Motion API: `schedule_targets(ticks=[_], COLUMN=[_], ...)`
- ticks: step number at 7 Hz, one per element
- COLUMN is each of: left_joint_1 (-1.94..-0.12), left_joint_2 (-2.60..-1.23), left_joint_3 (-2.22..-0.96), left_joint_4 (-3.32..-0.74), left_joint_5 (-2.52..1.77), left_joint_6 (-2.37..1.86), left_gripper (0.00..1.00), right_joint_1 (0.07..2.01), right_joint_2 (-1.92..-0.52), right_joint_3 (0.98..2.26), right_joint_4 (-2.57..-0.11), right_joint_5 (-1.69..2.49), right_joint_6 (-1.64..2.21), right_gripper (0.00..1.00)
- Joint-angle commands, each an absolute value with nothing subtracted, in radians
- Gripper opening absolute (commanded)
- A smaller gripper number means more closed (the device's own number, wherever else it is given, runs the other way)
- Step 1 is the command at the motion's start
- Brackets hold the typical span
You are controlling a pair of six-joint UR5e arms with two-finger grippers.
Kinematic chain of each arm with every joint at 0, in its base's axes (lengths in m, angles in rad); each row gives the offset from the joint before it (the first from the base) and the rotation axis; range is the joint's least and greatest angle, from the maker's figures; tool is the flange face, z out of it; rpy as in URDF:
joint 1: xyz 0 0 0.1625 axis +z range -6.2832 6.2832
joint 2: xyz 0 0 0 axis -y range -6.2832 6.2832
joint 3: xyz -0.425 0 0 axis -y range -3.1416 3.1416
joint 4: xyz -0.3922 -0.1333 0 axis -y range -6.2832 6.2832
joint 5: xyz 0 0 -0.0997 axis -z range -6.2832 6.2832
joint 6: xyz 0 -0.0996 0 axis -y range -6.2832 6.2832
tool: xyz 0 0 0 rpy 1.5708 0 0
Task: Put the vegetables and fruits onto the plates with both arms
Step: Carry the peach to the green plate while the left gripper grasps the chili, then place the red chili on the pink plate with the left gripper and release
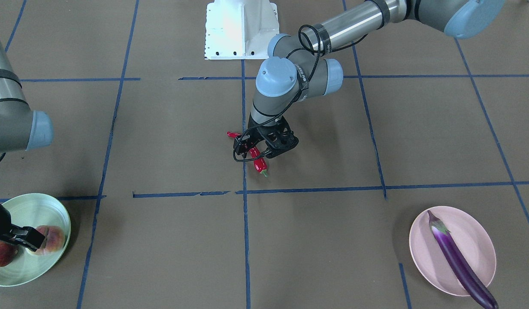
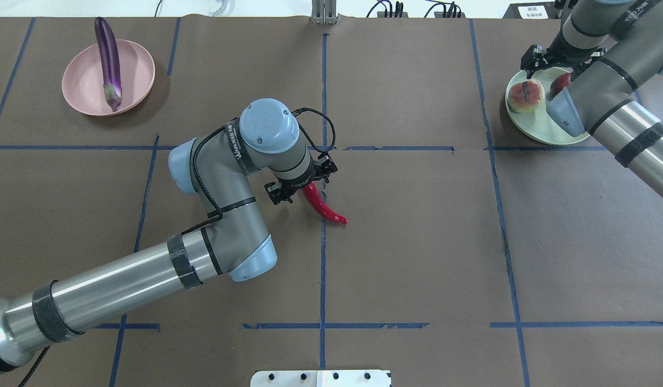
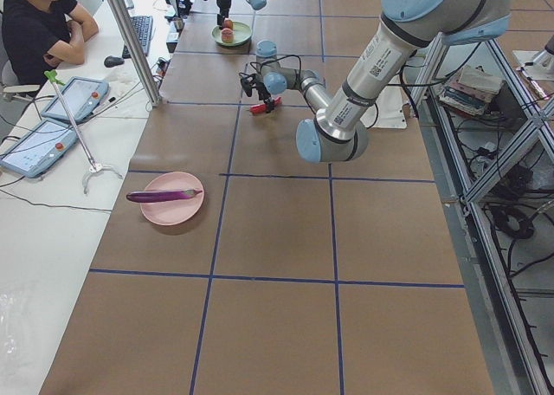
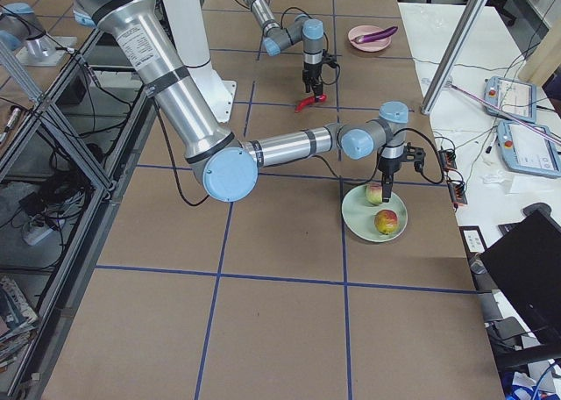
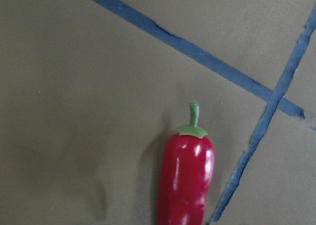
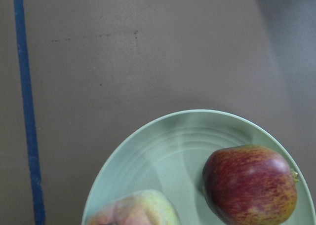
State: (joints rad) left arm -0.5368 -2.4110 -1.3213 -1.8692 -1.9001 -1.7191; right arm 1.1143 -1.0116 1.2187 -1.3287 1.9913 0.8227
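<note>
My left gripper is open around the red chili pepper near the table's middle, low over the surface. The chili also shows in the overhead view and fills the bottom of the left wrist view, green stem forward. The purple eggplant lies across the pink plate. My right gripper is open just above the peach, which sits on the green plate beside the red-streaked apple. The right wrist view shows the apple and the top of the peach.
The white base block stands at the table's robot side. Blue tape lines divide the brown table cover. An operator sits at a side bench with tablets, beyond the table's far edge.
</note>
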Motion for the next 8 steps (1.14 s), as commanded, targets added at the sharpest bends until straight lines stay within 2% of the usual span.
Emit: schedule_targets(ticks=[1,2,3,4,5,8], left_joint_1=[-0.534,-0.535,-0.548,-0.595,-0.708,-1.025], left_joint_2=[-2.418,-2.418,-2.418,-2.418,-2.411,-2.262], left_joint_3=[-1.313,-1.304,-1.302,-1.311,-1.345,-1.307], left_joint_4=[-1.868,-1.868,-1.868,-1.885,-1.896,-1.899], left_joint_5=[-1.879,-1.878,-1.879,-1.882,-1.893,-1.945], left_joint_6=[-1.717,-1.698,-1.687,-1.684,-1.674,-1.116], left_gripper=[0.49,0.32,0.05,0.00,0.00,0.00], right_joint_1=[1.120,1.120,1.120,1.121,1.123,1.129], right_joint_2=[-1.028,-1.029,-1.029,-1.028,-1.028,-1.041], right_joint_3=[1.246,1.246,1.247,1.249,1.273,1.359], right_joint_4=[-1.328,-1.328,-1.328,-1.327,-1.328,-1.330], right_joint_5=[2.000,2.000,2.006,2.037,2.048,2.127], right_joint_6=[0.822,0.822,0.824,0.824,0.824,0.824], right_gripper=[1.00,1.00,1.00,1.00,1.00,1.00])
